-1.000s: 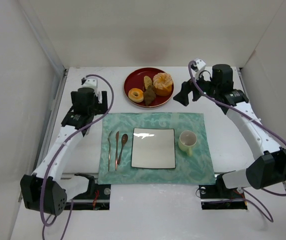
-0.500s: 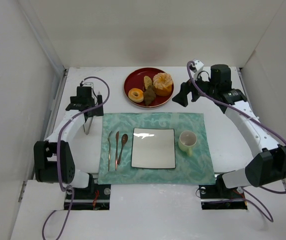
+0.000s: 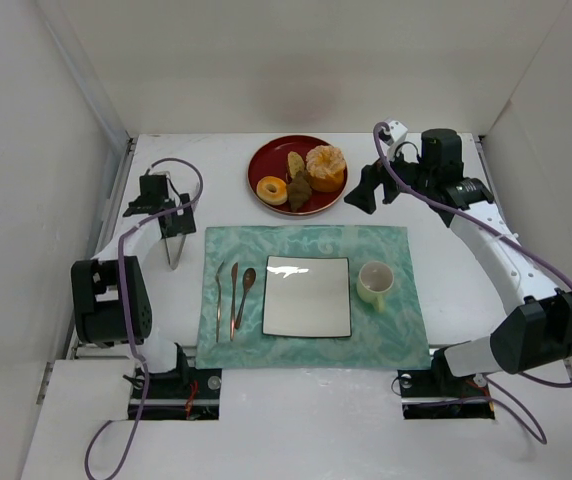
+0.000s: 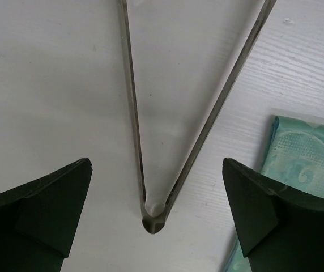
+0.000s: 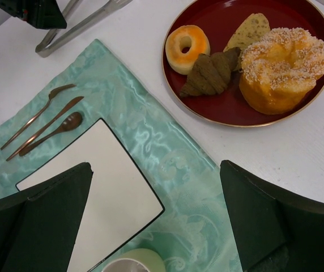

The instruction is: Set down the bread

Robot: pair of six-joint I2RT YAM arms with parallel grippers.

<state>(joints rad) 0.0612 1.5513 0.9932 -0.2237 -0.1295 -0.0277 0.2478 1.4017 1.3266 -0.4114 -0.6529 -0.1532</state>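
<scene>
Bread (image 5: 210, 73) is found ahead of the open, empty right gripper (image 5: 155, 167), axis slantwise; left gripper (image 4: 156, 164), farther off, is open astride tongs (image 4: 135, 113).

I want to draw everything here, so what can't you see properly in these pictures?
- Tongs: left wrist view, tips cut off by the top edge.
- Cup: right wrist view, mostly cut off by the bottom edge.
- Tan bread: right wrist view, lower end hidden by the dark croissant and big bun.
</scene>
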